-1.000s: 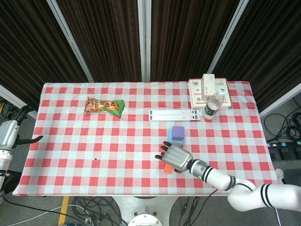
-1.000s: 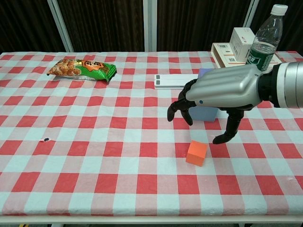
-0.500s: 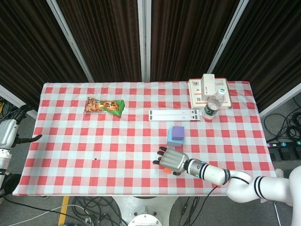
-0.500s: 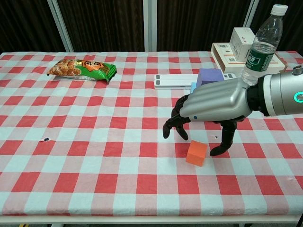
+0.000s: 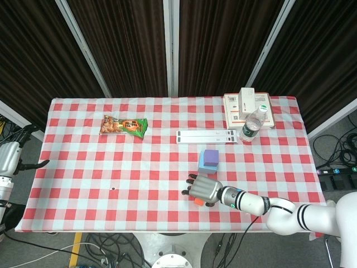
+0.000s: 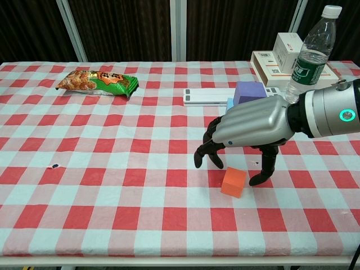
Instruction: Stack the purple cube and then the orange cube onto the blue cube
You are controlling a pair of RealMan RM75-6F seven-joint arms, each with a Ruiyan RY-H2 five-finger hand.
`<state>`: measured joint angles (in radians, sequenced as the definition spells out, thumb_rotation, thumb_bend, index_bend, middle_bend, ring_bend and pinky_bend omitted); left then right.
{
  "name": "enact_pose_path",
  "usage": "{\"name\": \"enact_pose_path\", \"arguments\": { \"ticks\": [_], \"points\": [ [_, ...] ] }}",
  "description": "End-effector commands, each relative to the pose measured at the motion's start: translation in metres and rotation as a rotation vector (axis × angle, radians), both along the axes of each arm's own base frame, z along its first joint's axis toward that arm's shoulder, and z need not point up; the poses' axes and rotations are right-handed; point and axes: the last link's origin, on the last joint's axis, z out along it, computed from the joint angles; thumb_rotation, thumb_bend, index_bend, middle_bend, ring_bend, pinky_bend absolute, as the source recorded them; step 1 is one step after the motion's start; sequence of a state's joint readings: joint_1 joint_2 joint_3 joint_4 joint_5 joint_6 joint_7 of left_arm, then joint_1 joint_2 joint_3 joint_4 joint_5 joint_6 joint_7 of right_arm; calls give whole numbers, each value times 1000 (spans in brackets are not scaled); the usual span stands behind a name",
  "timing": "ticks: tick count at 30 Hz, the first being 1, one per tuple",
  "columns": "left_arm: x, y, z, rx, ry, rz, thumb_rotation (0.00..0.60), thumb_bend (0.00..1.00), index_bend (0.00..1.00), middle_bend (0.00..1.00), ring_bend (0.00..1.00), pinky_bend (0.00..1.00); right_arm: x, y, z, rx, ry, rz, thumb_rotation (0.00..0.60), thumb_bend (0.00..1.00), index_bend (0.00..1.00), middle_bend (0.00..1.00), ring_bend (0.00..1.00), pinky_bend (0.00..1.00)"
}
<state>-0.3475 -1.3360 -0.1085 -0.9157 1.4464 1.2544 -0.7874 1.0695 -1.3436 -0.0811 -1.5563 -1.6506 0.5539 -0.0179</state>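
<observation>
The orange cube (image 6: 233,181) lies on the checked cloth near the front edge, tilted to the checks. My right hand (image 6: 253,124) hovers just above it with the fingers (image 6: 203,156) and thumb arched down on either side, not touching it as far as I can see. In the head view the right hand (image 5: 205,190) covers most of the orange cube (image 5: 197,201). Behind the hand the purple cube (image 6: 250,91) sits on the blue cube (image 6: 229,103), which is mostly hidden. My left hand (image 5: 33,164) hangs off the table's left edge, its shape unclear.
A snack bag (image 6: 98,81) lies at the back left. A flat white bar (image 6: 205,95) lies just behind the cube stack. A water bottle (image 6: 312,53) and stacked boxes (image 6: 281,56) stand at the back right. A small dark spot (image 6: 55,166) marks the cloth at left.
My right hand has come down and toward the front over the orange cube, uncovering the purple cube. The cubes have not moved.
</observation>
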Motion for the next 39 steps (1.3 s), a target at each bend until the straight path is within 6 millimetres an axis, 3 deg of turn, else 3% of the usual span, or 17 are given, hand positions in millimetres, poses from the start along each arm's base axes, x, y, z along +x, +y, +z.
{"name": "enact_pose_path", "arguments": {
  "ticks": [1,29,39],
  "points": [
    [-1,0,0,0,-1,2,600,79,236,219,157,286,1,-1,-3,5,2,4,600,133,186,350,122,108],
    [-9,5,-3,-2,-11,24,600,79,236,219,157,286,0,-7,-18,33,39,7,600,146,186,340,116,107],
    [-12,7,-2,-2,-18,28,600,79,236,219,157,286,3,-10,-21,22,21,6,600,178,183,408,117,107]
  ]
}}
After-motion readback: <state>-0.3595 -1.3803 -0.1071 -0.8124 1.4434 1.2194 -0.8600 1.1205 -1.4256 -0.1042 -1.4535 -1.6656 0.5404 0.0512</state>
